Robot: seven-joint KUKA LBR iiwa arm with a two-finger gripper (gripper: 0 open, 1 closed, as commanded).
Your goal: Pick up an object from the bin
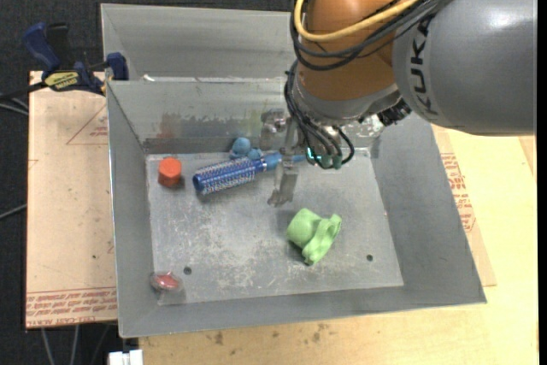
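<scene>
Now my jaws hover by the blue brush (226,175) near the back wall of the bin (256,269); open or closed, I cannot tell. Best straddle its handle squarely.

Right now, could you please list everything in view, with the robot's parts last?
brush: one, blue, back of the bin floor, lying crosswise
rounded piece: one, light blue, just behind the brush
short cylinder: one, orange-red, left of the brush
lump: one, green, floor's centre-right
small piece: one, pinkish red, front left corner
bin: one, grey metal, holds all these
gripper: one, metal, at the brush's right end
arm: one, grey with orange cover, reaching from the right
</scene>
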